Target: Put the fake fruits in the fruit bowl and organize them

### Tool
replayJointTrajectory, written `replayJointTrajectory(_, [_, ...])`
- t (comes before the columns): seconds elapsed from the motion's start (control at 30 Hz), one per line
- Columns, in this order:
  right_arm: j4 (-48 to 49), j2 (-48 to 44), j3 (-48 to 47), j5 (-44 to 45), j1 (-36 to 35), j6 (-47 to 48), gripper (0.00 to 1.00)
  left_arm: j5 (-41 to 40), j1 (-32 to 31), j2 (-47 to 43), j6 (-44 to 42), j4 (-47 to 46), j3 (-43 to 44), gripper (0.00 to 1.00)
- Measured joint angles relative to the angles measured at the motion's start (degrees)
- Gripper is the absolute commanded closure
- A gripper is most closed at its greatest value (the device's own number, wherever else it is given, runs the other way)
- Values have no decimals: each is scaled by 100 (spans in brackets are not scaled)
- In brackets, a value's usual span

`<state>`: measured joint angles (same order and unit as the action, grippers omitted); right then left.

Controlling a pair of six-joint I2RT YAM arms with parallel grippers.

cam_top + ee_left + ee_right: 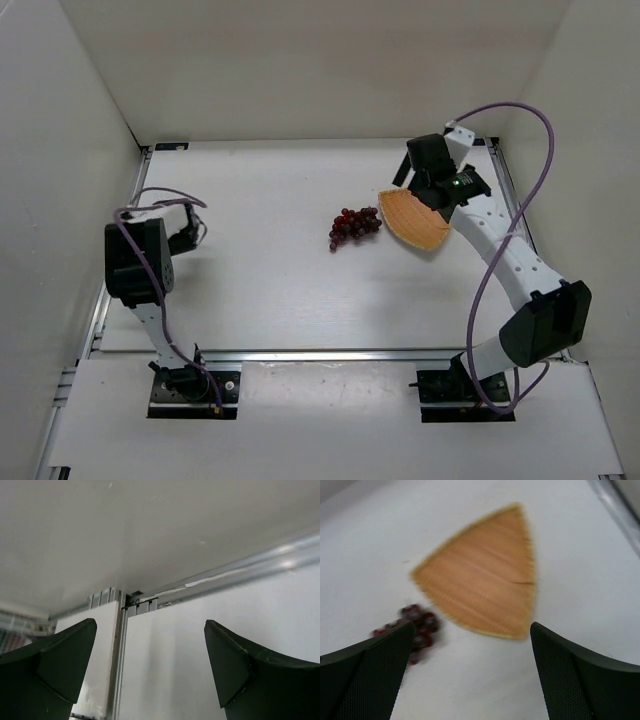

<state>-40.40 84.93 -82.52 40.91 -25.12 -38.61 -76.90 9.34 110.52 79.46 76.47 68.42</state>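
Note:
A small bunch of dark red-purple grapes (354,226) lies on the white table, just left of the orange-tan woven fruit bowl (414,222) and outside it. The bowl is empty. My right gripper (408,177) hangs above the bowl's far edge, open and empty. In the right wrist view the bowl (482,577) lies ahead of the open fingers and the blurred grapes (417,627) sit at its lower left, partly behind the left finger. My left gripper (196,228) is far off at the table's left side, open and empty, facing the wall (150,665).
White enclosure walls stand on the left, back and right. An aluminium rail (300,352) runs along the table's near edge. A purple cable (520,200) loops above the right arm. The left wrist view shows a wall panel and a metal frame (122,630).

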Motion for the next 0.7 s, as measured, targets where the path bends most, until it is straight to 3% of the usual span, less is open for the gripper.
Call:
replayJointTrajectory(0.17, [597,675,-723,-1543,-350,42,0,-409,-2017,-957,-636,26,-282,0])
replayJointTrajectory(0.4, [317,2424,-1231,-2334,-728,-979,0,-658,-4988,-1976,-1989,-22,1036,0])
replayJointTrajectory(0.57, [-308,2981,-1423,-2371,-708,-1740,0,-411,-5882,-2312,-3661,-262,1945,0])
replayJointTrajectory(0.7, [-516,3012,-1425,-2374,-697,-2129,0,1082,-5899,-3198,-5783,-1276,1969,0])
